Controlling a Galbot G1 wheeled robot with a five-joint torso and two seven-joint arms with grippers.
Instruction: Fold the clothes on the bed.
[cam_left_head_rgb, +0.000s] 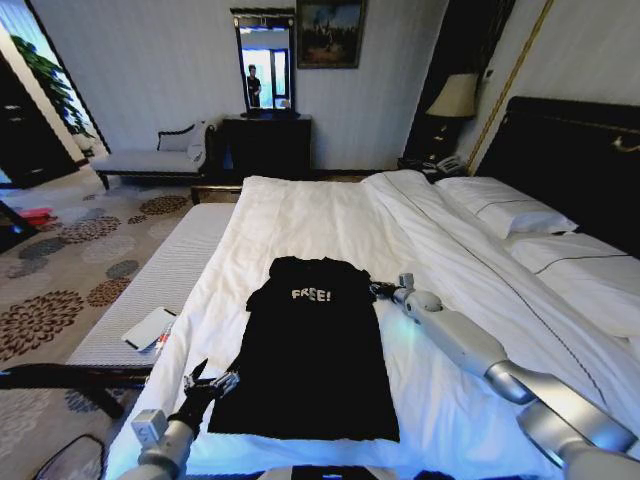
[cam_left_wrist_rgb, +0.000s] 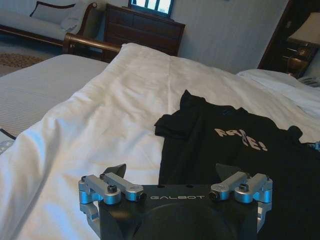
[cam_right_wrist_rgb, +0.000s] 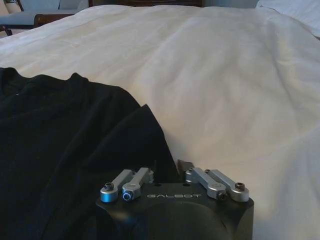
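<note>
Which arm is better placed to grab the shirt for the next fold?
Probably right. The right gripper sits at the edge of the black T-shirt by its shoulder, jaws nearly shut there. The left gripper is open, beside the lower hem.

One black T-shirt (cam_left_head_rgb: 312, 350) lies on one bed (cam_left_head_rgb: 300, 215) with two pillows (cam_left_head_rgb: 505, 208), and two pincers, left pincer (cam_left_head_rgb: 212, 383) and right pincer (cam_left_head_rgb: 385, 289), are present.

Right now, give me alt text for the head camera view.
A black T-shirt lies flat on the bed's white duvet. The left gripper sits at its near left corner, the right gripper at its right shoulder.
</note>
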